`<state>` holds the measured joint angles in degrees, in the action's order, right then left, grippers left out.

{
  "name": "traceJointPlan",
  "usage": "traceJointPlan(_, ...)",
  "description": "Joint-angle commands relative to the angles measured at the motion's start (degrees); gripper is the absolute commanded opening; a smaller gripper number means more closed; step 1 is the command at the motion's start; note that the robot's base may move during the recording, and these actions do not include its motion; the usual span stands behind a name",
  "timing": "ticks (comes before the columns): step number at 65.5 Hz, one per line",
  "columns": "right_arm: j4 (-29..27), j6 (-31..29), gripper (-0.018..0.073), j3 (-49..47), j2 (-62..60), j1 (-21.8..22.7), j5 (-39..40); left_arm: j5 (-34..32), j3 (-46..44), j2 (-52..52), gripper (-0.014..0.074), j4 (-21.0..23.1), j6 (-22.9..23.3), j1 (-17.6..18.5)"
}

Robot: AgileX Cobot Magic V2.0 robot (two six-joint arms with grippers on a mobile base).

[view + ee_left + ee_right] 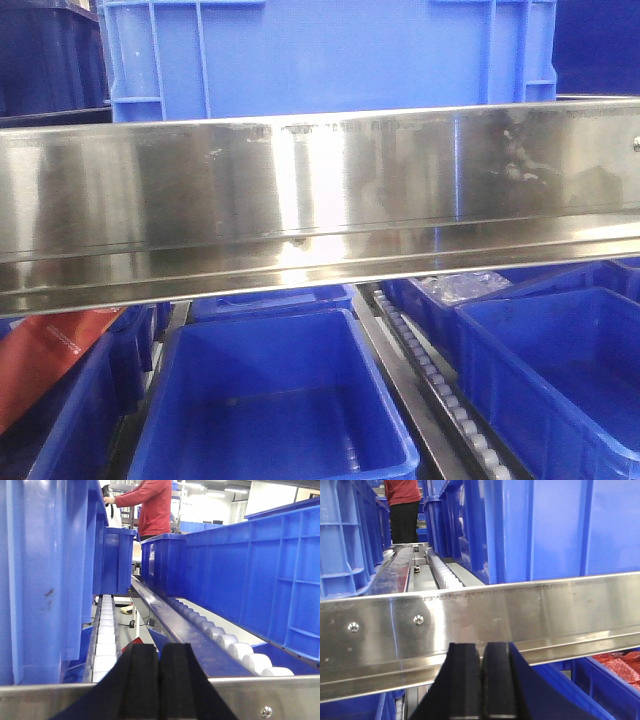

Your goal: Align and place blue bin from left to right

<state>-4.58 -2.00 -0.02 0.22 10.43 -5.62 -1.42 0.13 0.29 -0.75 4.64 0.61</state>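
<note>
Blue bin [330, 60] at top centre of front view, behind steel rail [320, 190]. We judge it stiff, bulky, smooth-walled, slippery; best hold at thick rim or corner ribs. Left hand [159, 680], right hand [481, 680]: pads pressed together, holding nothing. Roller track [106, 630], more bins crowd both sides; person in red [152, 505] beyond.
</note>
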Motion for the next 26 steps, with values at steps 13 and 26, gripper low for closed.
traceJointPlan(13, -0.3, -0.1, -0.0069, 0.0, -0.2, 0.3, 1.4, -1.0, -0.1, -0.3, -0.0111, 0.1, 0.0, -0.1)
traceJointPlan(26, -0.3, -0.1, -0.0069, 0.0, -0.2, 0.3, 1.4, -1.0, -0.1, -0.3, -0.0111, 0.1, 0.0, -0.1)
